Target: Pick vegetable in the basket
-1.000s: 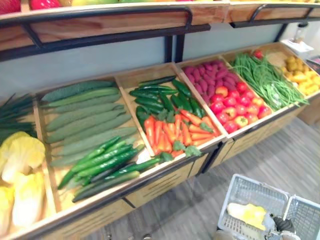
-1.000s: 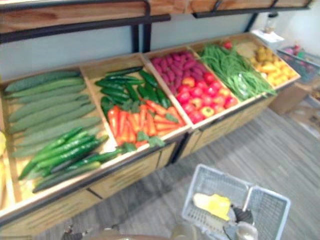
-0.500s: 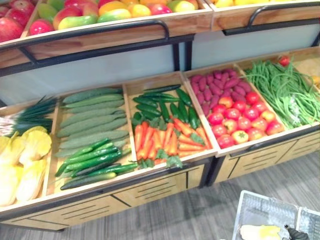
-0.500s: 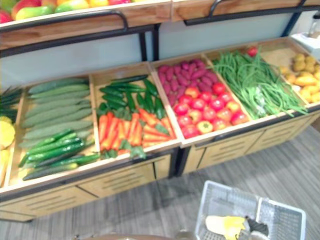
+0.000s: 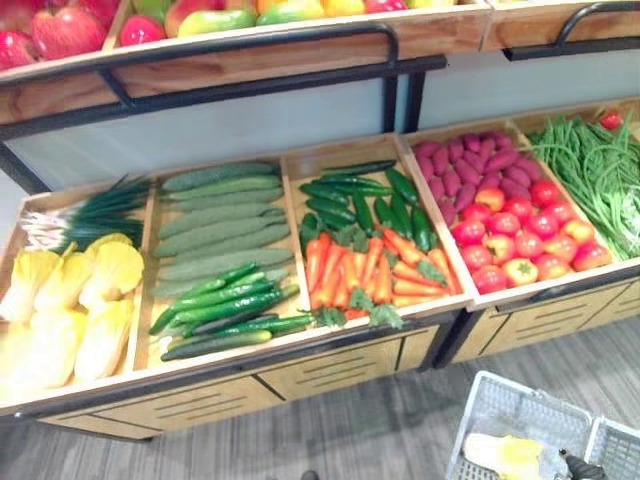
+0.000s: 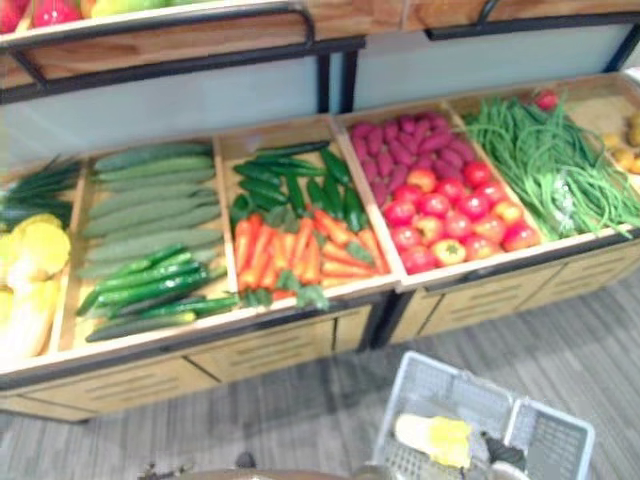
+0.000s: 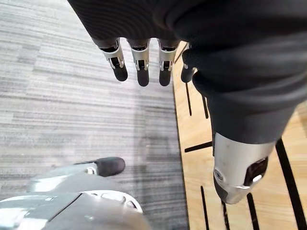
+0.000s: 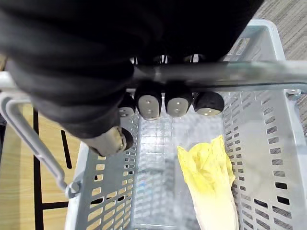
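We face a stand (image 5: 330, 365). On it, from our left: scallions (image 5: 95, 210) behind cabbages (image 5: 70, 300), cucumbers (image 5: 215, 235), peppers (image 5: 360, 195) behind carrots (image 5: 370, 275), tomatoes (image 5: 525, 235), beans (image 5: 600, 180). A shelf (image 5: 250, 58) of fruit (image 5: 200, 15) runs above them. Low on our right, before the stand, is the basket (image 6: 450, 385), with one cabbage (image 8: 211, 187) inside.

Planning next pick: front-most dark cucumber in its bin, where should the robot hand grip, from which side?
Likely mid-length on the front cucumber, from above with the free left robot hand. It lies flat along the front lip of its bin, other cucumbers close behind, so only its top is open; pinch across its width.
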Robot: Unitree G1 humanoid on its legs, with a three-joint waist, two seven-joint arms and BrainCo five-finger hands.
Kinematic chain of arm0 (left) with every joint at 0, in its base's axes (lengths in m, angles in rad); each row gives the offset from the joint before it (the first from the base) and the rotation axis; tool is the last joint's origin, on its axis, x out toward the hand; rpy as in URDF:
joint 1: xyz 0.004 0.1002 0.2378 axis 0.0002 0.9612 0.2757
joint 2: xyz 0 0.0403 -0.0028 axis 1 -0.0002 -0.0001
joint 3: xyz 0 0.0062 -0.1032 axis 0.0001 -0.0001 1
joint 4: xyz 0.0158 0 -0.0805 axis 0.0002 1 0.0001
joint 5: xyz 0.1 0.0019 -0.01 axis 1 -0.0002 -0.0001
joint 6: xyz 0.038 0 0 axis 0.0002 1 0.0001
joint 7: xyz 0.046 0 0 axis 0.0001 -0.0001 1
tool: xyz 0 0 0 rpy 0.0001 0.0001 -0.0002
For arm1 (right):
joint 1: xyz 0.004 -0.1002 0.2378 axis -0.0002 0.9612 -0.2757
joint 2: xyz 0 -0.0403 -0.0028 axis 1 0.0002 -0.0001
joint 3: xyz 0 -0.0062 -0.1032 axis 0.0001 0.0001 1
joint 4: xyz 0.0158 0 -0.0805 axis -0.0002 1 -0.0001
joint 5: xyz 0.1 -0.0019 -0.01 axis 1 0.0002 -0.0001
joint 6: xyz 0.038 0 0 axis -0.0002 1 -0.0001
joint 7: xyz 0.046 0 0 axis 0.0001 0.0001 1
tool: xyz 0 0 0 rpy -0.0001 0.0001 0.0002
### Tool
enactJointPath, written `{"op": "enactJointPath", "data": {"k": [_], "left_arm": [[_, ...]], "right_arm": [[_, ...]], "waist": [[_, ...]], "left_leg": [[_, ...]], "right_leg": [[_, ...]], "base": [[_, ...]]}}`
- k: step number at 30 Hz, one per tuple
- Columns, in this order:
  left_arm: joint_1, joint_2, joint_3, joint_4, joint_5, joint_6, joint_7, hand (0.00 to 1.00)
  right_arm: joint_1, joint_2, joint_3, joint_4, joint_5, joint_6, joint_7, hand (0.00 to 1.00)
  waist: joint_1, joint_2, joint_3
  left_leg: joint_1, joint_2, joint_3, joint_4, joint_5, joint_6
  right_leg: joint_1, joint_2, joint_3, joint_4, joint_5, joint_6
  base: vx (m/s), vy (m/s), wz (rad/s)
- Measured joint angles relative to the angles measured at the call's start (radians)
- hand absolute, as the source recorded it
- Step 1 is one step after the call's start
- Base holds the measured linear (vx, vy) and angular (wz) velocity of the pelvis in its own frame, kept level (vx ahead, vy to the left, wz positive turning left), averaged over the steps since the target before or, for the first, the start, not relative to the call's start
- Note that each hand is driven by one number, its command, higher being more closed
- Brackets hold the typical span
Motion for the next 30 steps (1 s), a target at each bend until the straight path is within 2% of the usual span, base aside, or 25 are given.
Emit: {"op": "enactJointPath", "data": {"k": [3,8,11,12,16,18,24,30], "left_arm": [[0.000,0.000,-0.002,0.000,-0.005,-0.002,0.009,0.00],[0.000,0.003,0.008,-0.099,0.034,-0.006,0.064,0.00],[0.013,0.045,0.010,-0.260,0.122,-0.014,0.134,0.00],[0.014,0.080,0.008,-0.326,0.173,-0.022,0.160,0.00],[0.013,0.193,0.005,-0.483,0.349,-0.026,0.228,0.00],[0.020,0.207,0.005,-0.567,0.422,-0.024,0.255,0.00],[0.043,0.207,-0.018,-0.768,0.543,-0.026,0.280,0.00],[0.044,0.224,-0.053,-0.928,0.613,-0.060,0.281,0.00]], "right_arm": [[0.004,0.001,0.000,0.000,0.000,0.000,0.000,1.00],[0.019,0.025,0.000,0.000,0.001,-0.003,-0.003,1.00],[0.020,0.037,0.008,0.000,0.001,-0.006,-0.013,1.00],[0.020,0.037,0.021,0.000,0.002,-0.011,-0.022,1.00],[0.026,0.035,0.069,0.000,0.002,-0.044,-0.027,1.00],[0.032,0.032,0.092,0.000,0.002,-0.051,-0.028,1.00],[0.029,0.019,0.137,-0.012,0.002,-0.060,-0.026,1.00],[0.018,-0.011,0.166,-0.019,0.001,-0.063,-0.020,1.00]], "waist": [[0.000,0.007,-0.004],[0.001,-0.011,-0.007],[0.002,-0.022,-0.007],[0.002,-0.031,-0.005],[0.001,-0.036,-0.008],[0.003,-0.045,-0.014],[0.004,-0.047,-0.020],[0.002,-0.036,-0.027]], "left_leg": [[0.005,0.001,-0.002,-0.008,0.000,-0.002],[0.005,0.001,-0.007,-0.009,0.001,-0.005],[0.005,0.000,-0.014,-0.009,0.001,-0.005],[0.004,0.000,-0.014,-0.009,0.000,-0.005],[0.004,-0.002,-0.013,-0.009,-0.003,-0.004],[0.004,-0.002,-0.011,-0.009,-0.004,-0.004],[0.004,-0.003,-0.001,-0.009,-0.009,-0.003],[0.006,-0.004,0.015,-0.009,-0.015,0.000]], "right_leg": [[0.003,0.005,0.000,-0.005,0.000,0.000],[0.011,0.007,-0.004,-0.012,0.006,0.009],[0.019,0.008,-0.006,-0.017,0.006,0.009],[0.019,0.008,-0.006,-0.018,0.006,0.008],[0.015,0.008,-0.001,-0.021,0.006,0.008],[0.014,0.008,0.001,-0.028,0.007,0.007],[0.007,0.008,0.013,-0.032,0.007,0.006],[0.007,0.013,0.031,-0.051,0.022,-0.007]], "base": [[0.04,-0.011,-0.03],[0.09,-0.002,0.02],[0.07,-0.003,0.04],[0.03,0.002,0.00],[-0.01,0.001,-0.02],[0.00,0.000,0.00],[0.00,0.002,-0.06],[0.03,0.004,-0.09]]}}
